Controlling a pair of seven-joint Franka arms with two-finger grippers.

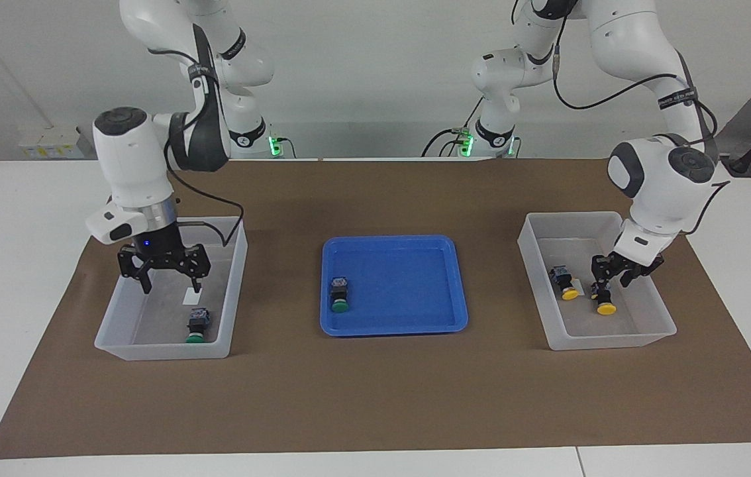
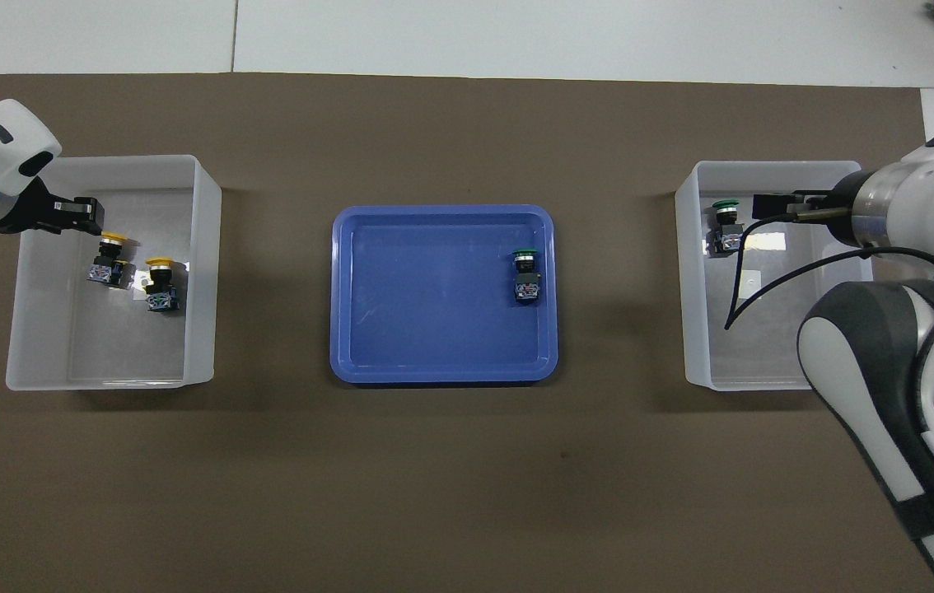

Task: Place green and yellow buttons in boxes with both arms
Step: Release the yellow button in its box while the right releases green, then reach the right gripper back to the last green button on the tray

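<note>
Two translucent boxes stand at the table's ends. The box at the right arm's end [image 1: 163,350] [image 2: 691,313] holds one green button [image 1: 197,326] [image 2: 724,221]. My right gripper [image 1: 165,270] [image 2: 773,203] hangs open and empty above this box. The box at the left arm's end [image 1: 607,341] [image 2: 202,272] holds two yellow buttons [image 1: 569,285] [image 1: 604,301], which lie side by side in the overhead view [image 2: 109,257] [image 2: 161,284]. My left gripper [image 1: 616,277] [image 2: 78,216] is open and empty above them. A second green button [image 1: 339,295] [image 2: 526,276] lies in the blue tray.
The shallow blue tray [image 1: 442,324] [image 2: 352,362] sits mid-table between the boxes on a brown mat [image 1: 375,397]. A white label sticker [image 1: 190,296] lies on the floor of the box at the right arm's end. White table shows around the mat.
</note>
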